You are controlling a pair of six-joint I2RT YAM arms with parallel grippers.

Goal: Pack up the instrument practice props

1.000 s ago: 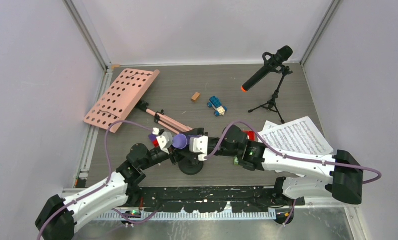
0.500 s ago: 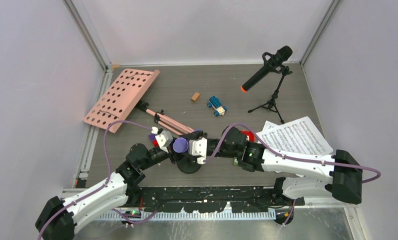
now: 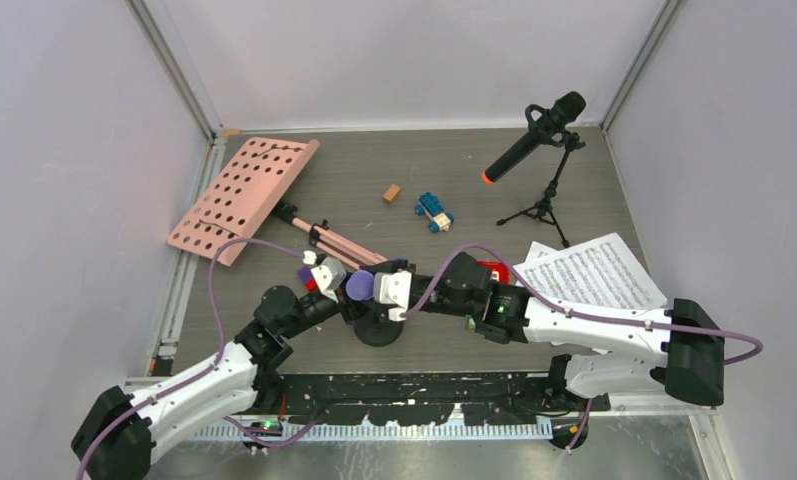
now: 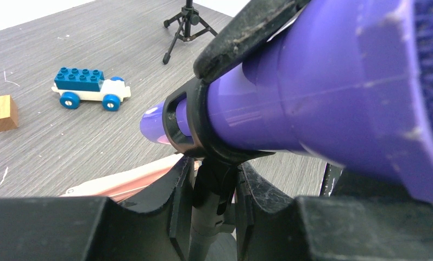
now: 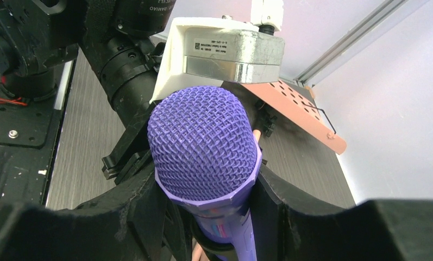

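From the top camera I see both arms meeting just in front of their bases. The purple-headed microphone [image 3: 360,286] stands there in the round-based mic support [image 3: 379,333], with the left gripper [image 3: 346,300] coming in from the left and the right gripper [image 3: 374,292] from the right. From up here I cannot tell how either pair of jaws stands. The pink perforated sheet-music holder [image 3: 244,195] lies flat at the far left, its tripod legs pointing towards the arms. The black orange-tipped microphone [image 3: 529,140] sits tilted on the tripod mic support [image 3: 546,205] at the far right. The white printed note sheets [image 3: 594,272] lie near the right arm, partly under it. A blue toy car [image 3: 434,211] and a wooden block [image 3: 392,193] sit mid-table [image 3: 474,180].

On my left wrist camera, the left gripper [image 4: 209,209] has its jaws narrowed onto the support's thin stem, just below the black clip ring around the microphone's [image 4: 322,98] handle. Both fingers [image 4: 173,201] press against the stem. The car [image 4: 89,89] and block [image 4: 2,112] lie beyond.

On my right wrist camera, the right gripper [image 5: 217,217] is partly open around the microphone's handle just under its mesh head [image 5: 203,141]. Its fingers [image 5: 143,217] touch both sides. The pink holder [image 5: 295,109] shows behind.
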